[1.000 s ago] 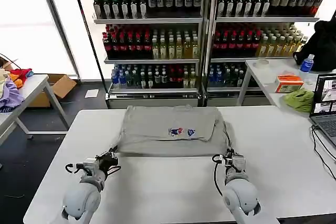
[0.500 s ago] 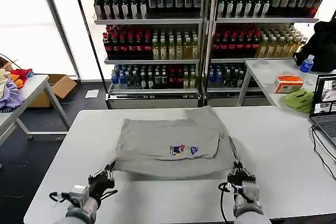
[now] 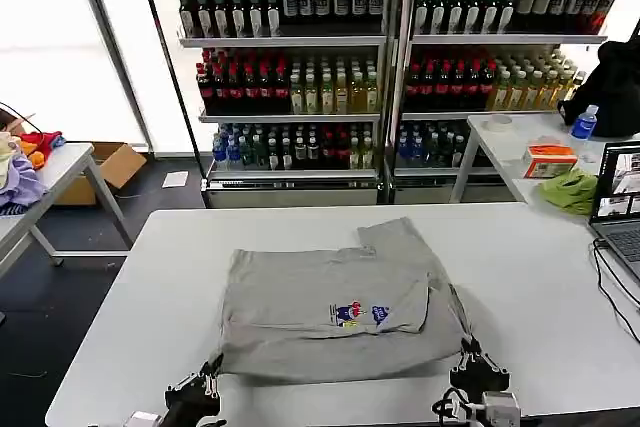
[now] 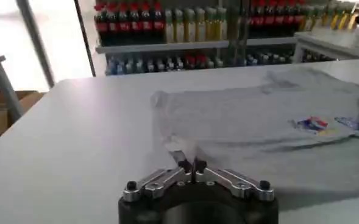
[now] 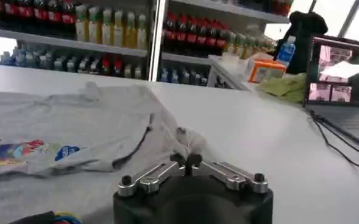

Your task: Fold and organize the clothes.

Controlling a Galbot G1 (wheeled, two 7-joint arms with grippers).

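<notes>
A light grey shirt (image 3: 330, 297) with a small multicoloured chest graphic (image 3: 360, 315) lies partly folded on the white table (image 3: 530, 277), drawn toward the near edge. My left gripper (image 3: 208, 375) is shut on the shirt's near left corner (image 4: 178, 148). At the near right corner (image 5: 185, 141) my right gripper (image 3: 472, 362) is shut on the cloth too. In the left wrist view the fingertips (image 4: 184, 162) pinch a small peak of grey fabric. The right wrist view shows its fingertips (image 5: 178, 161) closed on a bunched fold.
A laptop (image 3: 622, 205) with cables (image 3: 610, 287) sits at the table's right edge. A side table (image 3: 520, 142) behind holds a lime-green cloth (image 3: 568, 190) and an orange box (image 3: 550, 159). Drink shelves (image 3: 380, 57) stand at the back. Coloured fabrics (image 3: 20, 162) lie on a left table.
Both grippers have pulled back toward the near table edge, dragging the shirt with them. The shirt has slid nearer and its graphic has moved down the view.
</notes>
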